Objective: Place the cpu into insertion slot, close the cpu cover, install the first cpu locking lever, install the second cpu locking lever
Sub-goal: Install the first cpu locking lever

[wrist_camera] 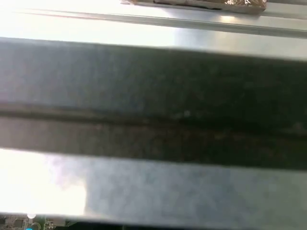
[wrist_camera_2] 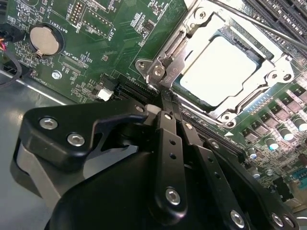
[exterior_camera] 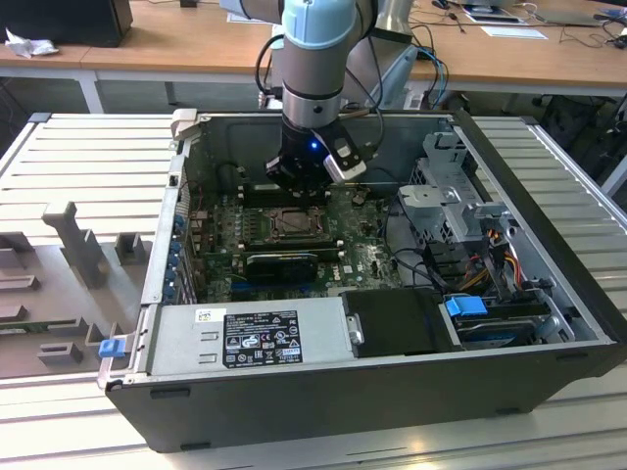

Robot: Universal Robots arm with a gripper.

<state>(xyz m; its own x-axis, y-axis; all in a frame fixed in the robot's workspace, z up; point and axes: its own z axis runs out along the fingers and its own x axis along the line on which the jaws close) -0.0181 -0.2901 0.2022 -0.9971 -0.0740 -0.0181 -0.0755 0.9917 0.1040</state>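
Observation:
In the second wrist view the cpu [wrist_camera_2: 218, 72] lies flat in the insertion slot [wrist_camera_2: 144, 65], its pale silver face showing through the window of the cpu cover [wrist_camera_2: 243, 103]. The silver cover is down over the chip. A thin metal locking lever [wrist_camera_2: 268, 26] runs along the socket's far side. My gripper [wrist_camera_2: 169, 98] is shut, its two black fingers [wrist_camera_2: 169, 143] side by side, with the tips at one corner of the cover. In the exterior view the gripper [exterior_camera: 299, 191] hangs just above the socket [exterior_camera: 292, 223] on the green motherboard [exterior_camera: 367, 250].
The open computer case [exterior_camera: 549, 196] surrounds the motherboard. A power supply [exterior_camera: 260, 338] sits at its front, drive bays [exterior_camera: 460, 206] at the exterior view's right. A long black card [exterior_camera: 282, 262] lies just in front of the socket. A coin battery [wrist_camera_2: 42, 39] and black memory slots [wrist_camera_2: 283, 14] flank the socket.

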